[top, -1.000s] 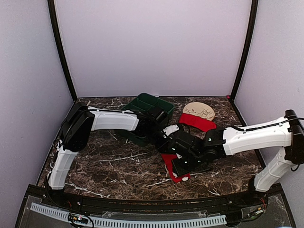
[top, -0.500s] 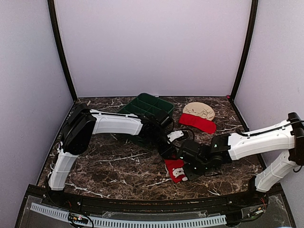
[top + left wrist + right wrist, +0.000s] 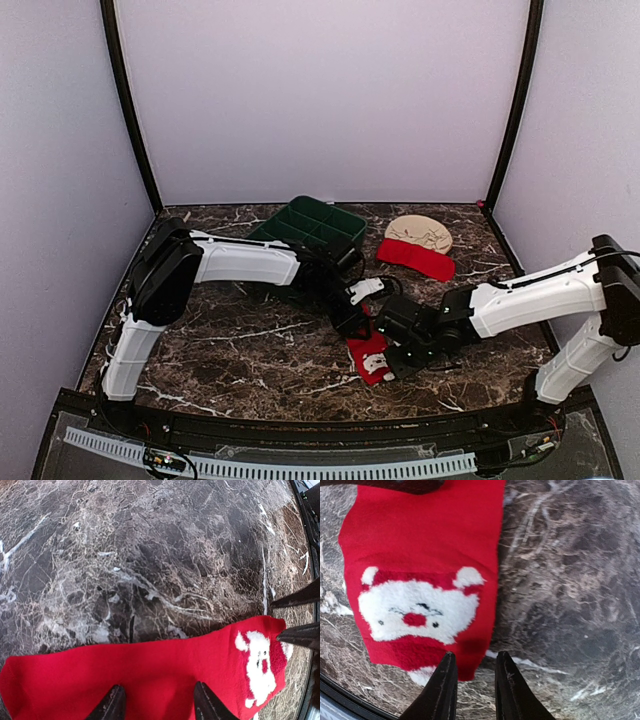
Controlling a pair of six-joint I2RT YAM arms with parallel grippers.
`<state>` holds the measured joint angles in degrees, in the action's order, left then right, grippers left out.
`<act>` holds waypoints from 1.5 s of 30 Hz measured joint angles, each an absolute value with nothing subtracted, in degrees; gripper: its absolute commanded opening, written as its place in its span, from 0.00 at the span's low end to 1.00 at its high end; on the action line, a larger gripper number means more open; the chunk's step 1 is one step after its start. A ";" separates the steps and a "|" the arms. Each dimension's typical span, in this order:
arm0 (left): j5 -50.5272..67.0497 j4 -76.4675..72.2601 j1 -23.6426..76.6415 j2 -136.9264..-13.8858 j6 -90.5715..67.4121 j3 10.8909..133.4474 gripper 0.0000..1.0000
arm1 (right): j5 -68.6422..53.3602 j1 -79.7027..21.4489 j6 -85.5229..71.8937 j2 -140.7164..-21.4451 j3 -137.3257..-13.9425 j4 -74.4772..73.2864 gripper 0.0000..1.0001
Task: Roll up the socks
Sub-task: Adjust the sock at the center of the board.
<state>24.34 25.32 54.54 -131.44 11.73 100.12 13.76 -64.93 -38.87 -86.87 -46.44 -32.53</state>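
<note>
— What is found around the work, and is anything in the way?

— A dark green plastic tray with compartments (image 3: pixel 305 220) is set at the far middle of the dark veined marble table (image 3: pixel 240 340). A tan round flat piece (image 3: pixel 420 233) is laid to the tray's right. Seen from above, the far part of the worked sock is covered by the two wrists, which are brought together over it.

— How many of each are counted?

— Two socks, one tray, one tan piece, two arms.

— Where are the socks placed, and how are they pointed?

— The red sock with a white face (image 3: pixel 370 358) is laid flat near the table's middle, toward the front. Its long axis is run roughly far to near, with the face end nearest the front edge. The plain red sock (image 3: pixel 415 259) is laid just beside the tan piece, well apart from the first. Its length is run left to right, the right end slanted nearer.

— And the grippers?

— The left gripper (image 3: pixel 159 687) is seen spread, its fingers (image 3: pixel 112 705) set over the sock's plain stretch. The right gripper (image 3: pixel 474 655) is seen narrowly parted at the face end, with marble showing through the gap.
</note>
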 measured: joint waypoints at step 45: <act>8.84 25.26 52.97 -116.11 -3.57 89.73 0.61 | 12.34 -69.97 -42.78 -86.15 -57.45 -35.05 0.53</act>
<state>8.84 25.26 52.97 -116.11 -3.57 89.73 12.34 -69.97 -42.78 -86.15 -57.45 -35.05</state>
